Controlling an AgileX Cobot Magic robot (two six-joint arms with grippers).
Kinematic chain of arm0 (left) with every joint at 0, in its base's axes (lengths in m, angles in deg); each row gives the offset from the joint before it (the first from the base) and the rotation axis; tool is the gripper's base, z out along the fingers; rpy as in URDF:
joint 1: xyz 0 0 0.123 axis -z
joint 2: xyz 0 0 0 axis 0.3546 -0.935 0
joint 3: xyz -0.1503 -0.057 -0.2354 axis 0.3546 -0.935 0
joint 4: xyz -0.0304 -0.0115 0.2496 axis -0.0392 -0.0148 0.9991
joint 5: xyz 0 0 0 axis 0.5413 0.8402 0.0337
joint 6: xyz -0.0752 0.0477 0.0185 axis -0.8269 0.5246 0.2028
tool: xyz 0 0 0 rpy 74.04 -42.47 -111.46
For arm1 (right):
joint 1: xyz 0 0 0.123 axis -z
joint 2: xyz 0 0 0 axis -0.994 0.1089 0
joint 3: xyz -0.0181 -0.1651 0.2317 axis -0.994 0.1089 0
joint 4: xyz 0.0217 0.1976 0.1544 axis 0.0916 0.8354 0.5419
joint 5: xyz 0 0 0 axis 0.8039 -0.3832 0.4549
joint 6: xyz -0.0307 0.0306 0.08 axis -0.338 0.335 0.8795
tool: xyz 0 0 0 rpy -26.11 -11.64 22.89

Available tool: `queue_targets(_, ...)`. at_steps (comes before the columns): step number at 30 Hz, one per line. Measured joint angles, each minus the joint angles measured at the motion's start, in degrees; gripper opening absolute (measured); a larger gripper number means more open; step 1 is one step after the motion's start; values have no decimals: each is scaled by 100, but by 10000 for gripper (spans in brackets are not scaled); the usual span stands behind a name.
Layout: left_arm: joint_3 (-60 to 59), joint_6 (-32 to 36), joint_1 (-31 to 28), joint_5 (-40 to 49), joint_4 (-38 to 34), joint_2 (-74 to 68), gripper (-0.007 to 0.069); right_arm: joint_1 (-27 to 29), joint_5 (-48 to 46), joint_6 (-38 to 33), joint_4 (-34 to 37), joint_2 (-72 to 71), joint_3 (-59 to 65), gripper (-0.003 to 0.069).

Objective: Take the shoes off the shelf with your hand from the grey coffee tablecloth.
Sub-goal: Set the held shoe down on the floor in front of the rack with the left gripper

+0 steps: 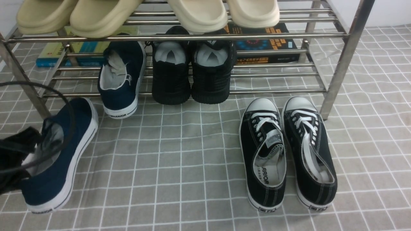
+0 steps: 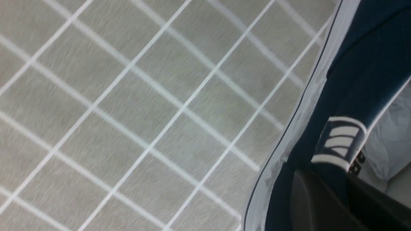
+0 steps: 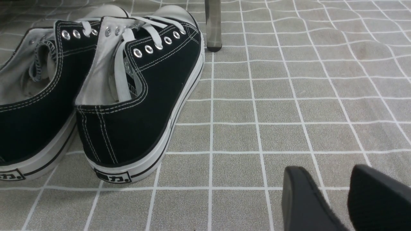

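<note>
On grey gridded cloth (image 1: 199, 160) before a white wall (image 1: 385, 12), the left gripper (image 2: 330, 189) apparently pinches one navy shoe (image 1: 67, 154).

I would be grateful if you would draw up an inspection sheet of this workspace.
Surface: gridded grey cloth, slightly wrinkled.
Job's things: one navy slip-on before the shelf's left end, whether touching the cloth unclear; its mate on the lower tier.
Clutter: black knit sneakers on the lower level, books behind its rails; cream footwear above; black lace-up sneakers on the cloth.
Grippers: left pincer shut on the nearer slip-on's side; right pincer open, empty.
Cables: black loop crossing before that slip-on.
Surroundings: white wall behind.
</note>
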State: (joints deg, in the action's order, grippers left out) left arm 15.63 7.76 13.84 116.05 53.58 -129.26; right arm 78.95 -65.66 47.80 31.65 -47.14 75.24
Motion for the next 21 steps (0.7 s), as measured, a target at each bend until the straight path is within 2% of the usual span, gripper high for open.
queue_targets(5,-451,-70,0,-437,176,-13,48,0,0,0,0,0,0,237)
queue_targets(14,-526,-77,0,-730,479,-77,62,0,0,0,0,0,0,239)
queue_targets(19,-526,-93,0,-773,515,-77,132,0,0,0,0,0,0,239)
queue_targets(21,-444,-99,0,-739,613,-77,193,0,0,0,0,0,0,239)
